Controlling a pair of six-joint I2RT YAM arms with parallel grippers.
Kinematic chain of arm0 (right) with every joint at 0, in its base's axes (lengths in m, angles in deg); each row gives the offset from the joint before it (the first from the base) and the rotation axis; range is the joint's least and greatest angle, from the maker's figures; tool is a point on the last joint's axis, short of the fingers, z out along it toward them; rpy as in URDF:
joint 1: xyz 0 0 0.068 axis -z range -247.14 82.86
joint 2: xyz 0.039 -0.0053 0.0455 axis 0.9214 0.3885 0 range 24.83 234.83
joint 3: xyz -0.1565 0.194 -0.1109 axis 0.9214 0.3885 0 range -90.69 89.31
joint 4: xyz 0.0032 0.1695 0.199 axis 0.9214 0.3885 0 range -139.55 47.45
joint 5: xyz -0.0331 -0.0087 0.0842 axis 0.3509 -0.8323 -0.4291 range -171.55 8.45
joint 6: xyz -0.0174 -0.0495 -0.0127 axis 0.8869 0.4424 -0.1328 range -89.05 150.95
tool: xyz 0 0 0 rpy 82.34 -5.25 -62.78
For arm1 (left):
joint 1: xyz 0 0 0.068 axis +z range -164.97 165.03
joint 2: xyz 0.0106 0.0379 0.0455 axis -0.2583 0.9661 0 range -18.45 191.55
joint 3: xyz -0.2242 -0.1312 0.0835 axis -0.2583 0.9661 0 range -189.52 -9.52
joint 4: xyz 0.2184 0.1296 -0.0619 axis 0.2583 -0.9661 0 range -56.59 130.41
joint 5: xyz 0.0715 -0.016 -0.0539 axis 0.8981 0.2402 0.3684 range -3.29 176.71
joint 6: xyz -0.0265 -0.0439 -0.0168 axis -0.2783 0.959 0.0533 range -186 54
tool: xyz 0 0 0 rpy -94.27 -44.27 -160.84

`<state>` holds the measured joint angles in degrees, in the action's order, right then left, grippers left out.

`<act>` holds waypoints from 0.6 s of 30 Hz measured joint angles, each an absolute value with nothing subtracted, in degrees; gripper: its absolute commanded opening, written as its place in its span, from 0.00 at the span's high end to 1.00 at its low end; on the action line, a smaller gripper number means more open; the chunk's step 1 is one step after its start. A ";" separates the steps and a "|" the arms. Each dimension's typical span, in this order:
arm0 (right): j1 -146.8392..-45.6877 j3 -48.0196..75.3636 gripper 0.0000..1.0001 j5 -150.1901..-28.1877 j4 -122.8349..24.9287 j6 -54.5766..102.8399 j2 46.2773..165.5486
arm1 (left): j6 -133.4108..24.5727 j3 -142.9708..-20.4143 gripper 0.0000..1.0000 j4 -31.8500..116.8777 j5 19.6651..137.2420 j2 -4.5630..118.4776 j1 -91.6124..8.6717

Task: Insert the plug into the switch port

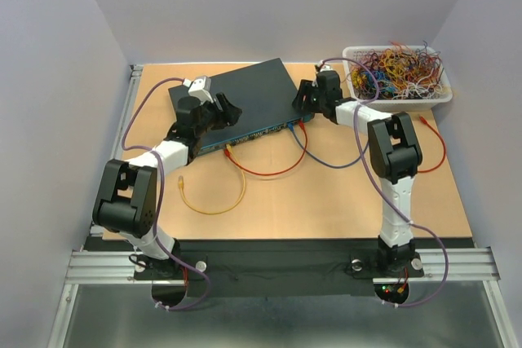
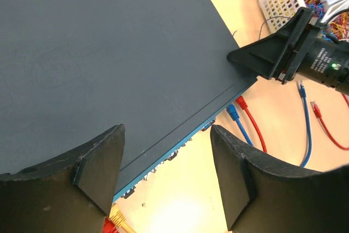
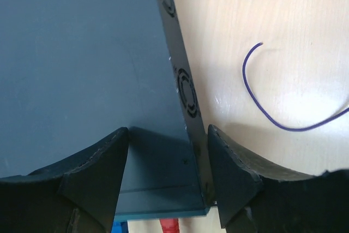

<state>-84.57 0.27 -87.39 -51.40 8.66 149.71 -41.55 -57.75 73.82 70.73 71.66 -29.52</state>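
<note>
The dark teal box (image 1: 236, 97) lies at the back middle of the table. Its row of small ports (image 2: 173, 154) runs along the narrow front face. A blue plug (image 2: 233, 113) and a red plug (image 2: 241, 102) sit at the right end of that face. A yellow plug (image 2: 118, 219) and a red plug (image 2: 108, 226) sit further left. I cannot tell whether any of them is seated. My left gripper (image 2: 166, 129) is open and empty above the front edge. My right gripper (image 3: 167, 129) is partly closed, straddling the box's right front corner (image 3: 199, 203).
A yellow cable (image 1: 214, 199) loops on the table in front of the box, beside a red cable loop (image 1: 273, 170). Another red cable (image 1: 437, 148) lies at the right. A white basket (image 1: 444, 95) of coloured wires stands at the back right. A purple wire (image 3: 267, 105) lies right of the box.
</note>
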 measured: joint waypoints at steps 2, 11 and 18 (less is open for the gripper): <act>-85.25 2.00 0.36 -87.00 -51.83 9.30 148.40 | -41.53 -57.60 0.25 73.64 70.86 71.66 -29.60; -87.43 10.70 0.36 -84.75 -53.06 8.97 141.43 | -41.51 -56.75 0.25 73.51 71.19 70.56 -30.30; -88.48 13.54 0.37 -84.90 -53.19 8.14 139.31 | -41.49 -56.57 0.25 73.64 71.49 68.99 -30.37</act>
<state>-88.48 13.54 -84.90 -53.19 8.14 139.31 -41.49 -56.57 73.64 71.49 68.99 -30.37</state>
